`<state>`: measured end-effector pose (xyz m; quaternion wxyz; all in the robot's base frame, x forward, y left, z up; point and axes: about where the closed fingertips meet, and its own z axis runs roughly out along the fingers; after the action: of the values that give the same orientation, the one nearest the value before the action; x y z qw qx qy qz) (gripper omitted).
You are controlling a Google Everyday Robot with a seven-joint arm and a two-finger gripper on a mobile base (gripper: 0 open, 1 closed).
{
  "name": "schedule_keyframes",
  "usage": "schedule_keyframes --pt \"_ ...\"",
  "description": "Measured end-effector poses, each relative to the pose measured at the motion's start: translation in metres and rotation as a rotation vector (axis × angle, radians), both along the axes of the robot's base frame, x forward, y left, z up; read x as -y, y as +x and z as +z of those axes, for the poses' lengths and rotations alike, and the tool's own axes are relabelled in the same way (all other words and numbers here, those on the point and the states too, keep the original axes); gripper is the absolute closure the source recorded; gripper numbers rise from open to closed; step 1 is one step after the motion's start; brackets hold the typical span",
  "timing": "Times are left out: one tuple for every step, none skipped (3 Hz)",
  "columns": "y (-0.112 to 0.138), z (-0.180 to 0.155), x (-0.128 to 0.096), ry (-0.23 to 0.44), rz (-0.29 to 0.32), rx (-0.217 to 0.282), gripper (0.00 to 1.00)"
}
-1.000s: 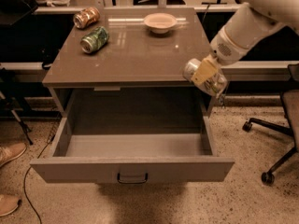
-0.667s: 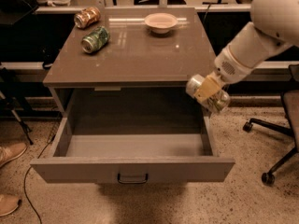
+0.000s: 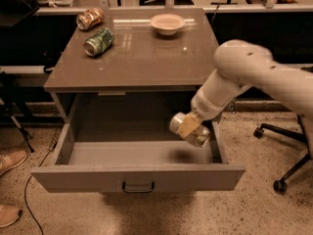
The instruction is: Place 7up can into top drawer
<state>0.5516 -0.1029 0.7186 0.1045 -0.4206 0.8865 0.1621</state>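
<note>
Camera view: pincer (image 3: pixel 188 127), can (image 3: pixel 199 135) ~over drawer (image 3: pixel 88 176)

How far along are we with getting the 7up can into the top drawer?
Done: the top drawer stands open and the 7up can is gripped. In hand: the gripper holds it tilted in the air over the drawer's right side, as the camera sees it. Left: lower it in, release, withdraw.

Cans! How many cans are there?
3. An orange-brown can and a green can lie on the cabinet top, back left. The 7up can is held in the gripper above the open top drawer, toward its right side. More could hide behind its front panel.
</note>
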Motion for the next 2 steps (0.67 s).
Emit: schedule_keyframes --pt "0.013 -0.031 -0.04 0.018 0.028 0.023 0.75" --pt "0.023 -0.048 -0.078 0.068 0.035 0.06 0.52"
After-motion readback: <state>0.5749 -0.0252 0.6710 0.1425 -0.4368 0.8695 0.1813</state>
